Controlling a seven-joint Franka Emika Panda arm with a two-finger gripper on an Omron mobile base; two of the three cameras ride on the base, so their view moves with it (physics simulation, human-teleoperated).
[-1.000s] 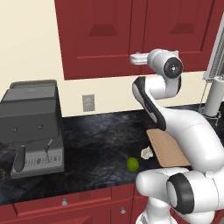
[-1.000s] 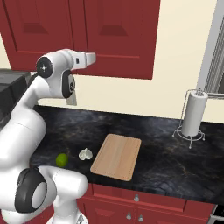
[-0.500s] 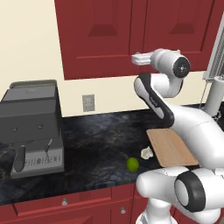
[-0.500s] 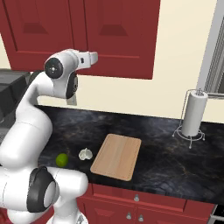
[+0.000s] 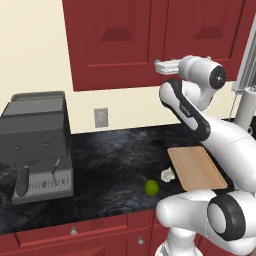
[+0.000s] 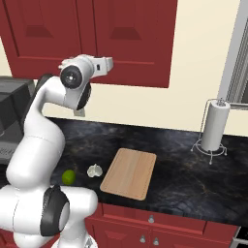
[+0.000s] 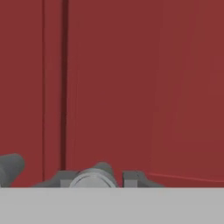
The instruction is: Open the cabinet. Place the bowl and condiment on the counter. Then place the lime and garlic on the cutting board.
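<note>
- The round yellow-green lime (image 5: 151, 187) and white lumpy garlic bulb (image 5: 168, 174) lie on the dark marbled stone table (image 5: 110, 160), just left of the light-brown wooden cutting board (image 5: 196, 168).
- Above, the dark red panelled wall cabinet (image 5: 120, 40) is closed.
- The end effector (image 7: 97, 178) sits against its door with the tips flanking a small round silver knob (image 7: 92, 179); whether they clench it, I cannot tell.
- Best to grip firmly, then pull straight outward.

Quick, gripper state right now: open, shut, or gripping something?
Gripper: fingers sit either side of the silver knob on the cabinet door; whether they have clamped it cannot be told.
</note>
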